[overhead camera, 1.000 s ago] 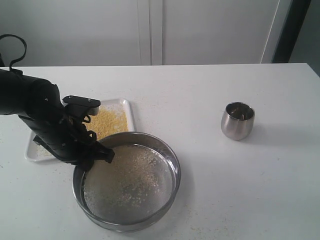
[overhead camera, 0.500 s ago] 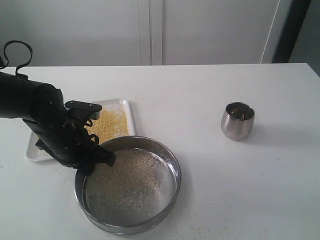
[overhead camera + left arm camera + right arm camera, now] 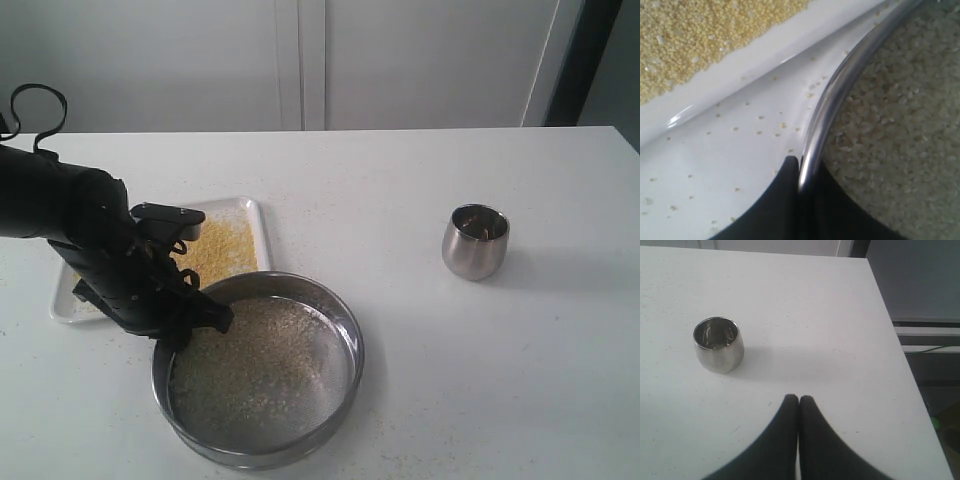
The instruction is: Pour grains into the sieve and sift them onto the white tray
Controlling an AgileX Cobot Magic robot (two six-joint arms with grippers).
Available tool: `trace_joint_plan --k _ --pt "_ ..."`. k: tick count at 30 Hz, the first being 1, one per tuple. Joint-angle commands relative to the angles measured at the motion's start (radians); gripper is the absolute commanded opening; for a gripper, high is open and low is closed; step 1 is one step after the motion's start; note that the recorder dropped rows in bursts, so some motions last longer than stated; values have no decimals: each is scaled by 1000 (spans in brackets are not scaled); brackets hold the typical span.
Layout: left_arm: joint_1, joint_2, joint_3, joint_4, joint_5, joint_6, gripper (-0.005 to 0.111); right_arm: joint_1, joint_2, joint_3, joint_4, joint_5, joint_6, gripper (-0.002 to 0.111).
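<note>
The sieve (image 3: 352, 345), a wide steel ring with a mesh bottom, sits low over the table just in front of the white tray (image 3: 258, 222). Pale coarse grains (image 3: 262, 362) cover its mesh. Fine yellow grains (image 3: 222, 248) lie heaped on the tray. My left gripper (image 3: 196, 318) is shut on the sieve's left rim (image 3: 839, 87), one finger outside and one inside; the left gripper (image 3: 801, 165) shows this up close, with pale grains (image 3: 890, 125) inside and yellow grains (image 3: 700, 35) on the tray. My right gripper (image 3: 799, 399) is shut on nothing, above bare table.
A small rounded steel cup (image 3: 475, 240) stands upright on the right half of the table; the cup (image 3: 719, 345) is apart from the right gripper. Stray grains (image 3: 760, 132) dot the table between tray and sieve. The table's right edge (image 3: 900, 350) is close.
The sieve, held by my left gripper, has dropped a little and shifted slightly toward the front right. The cup has not moved.
</note>
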Motion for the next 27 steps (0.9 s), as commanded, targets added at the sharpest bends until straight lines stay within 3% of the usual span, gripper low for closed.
trace_joint_plan --k 1,5,8,27 --pt "-5 1 -1 -11 20 -4 26 -5 -1 3 2 -9 5 0" --pt "-5 1 -1 -11 20 -4 48 -5 -1 3 2 -9 5 0" --pt "-5 1 -1 -11 22 -4 56 -5 -1 3 2 -9 5 0" --pt "-5 -95 -1 -7 59 -2 58 -5 -1 3 2 -9 5 0"
